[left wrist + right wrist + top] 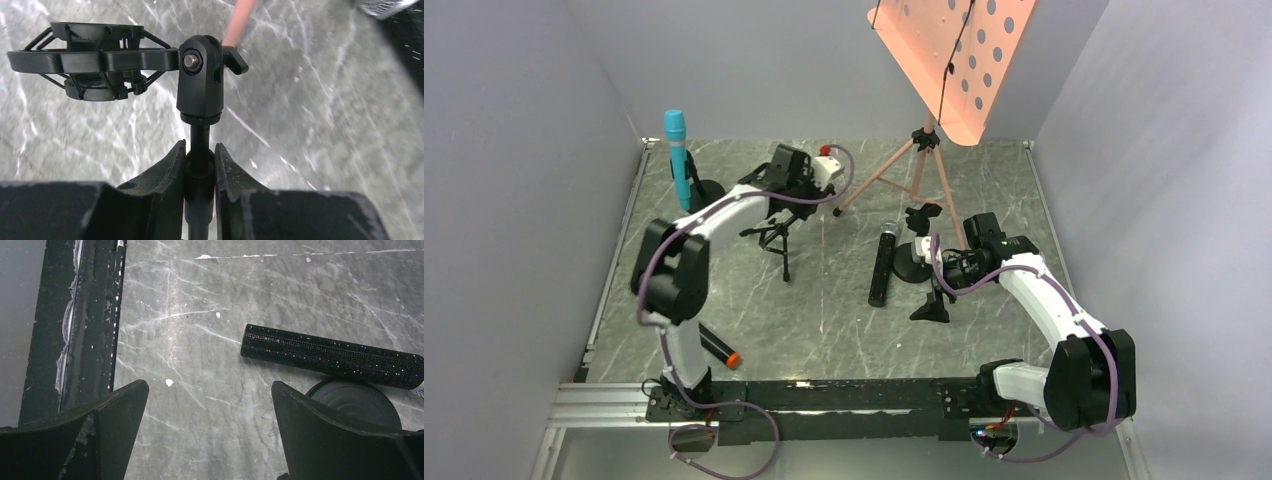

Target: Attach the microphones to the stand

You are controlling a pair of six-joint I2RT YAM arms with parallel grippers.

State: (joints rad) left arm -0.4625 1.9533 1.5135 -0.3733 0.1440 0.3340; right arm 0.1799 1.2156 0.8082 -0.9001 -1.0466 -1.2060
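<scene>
Left claw (200,156) pinches the mount stem (199,136) at lower centre of the frame. Right claw (210,405) is spread above the black microphone (330,356), which lies on the counter (200,315) at centre right. The microphone is probably rigid and light, with a textured barrel. Grip it mid-barrel.

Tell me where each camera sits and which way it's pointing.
Top external: high behind the robot, looking down on the table; the left arm and right arm show whole.
Left wrist: on the left hand, looking along its fingers, shut on the shock-mount stand.
Right wrist: on the open right hand, looking down at the black microphone.
Shared: the top and right wrist views both show that microphone.
</scene>
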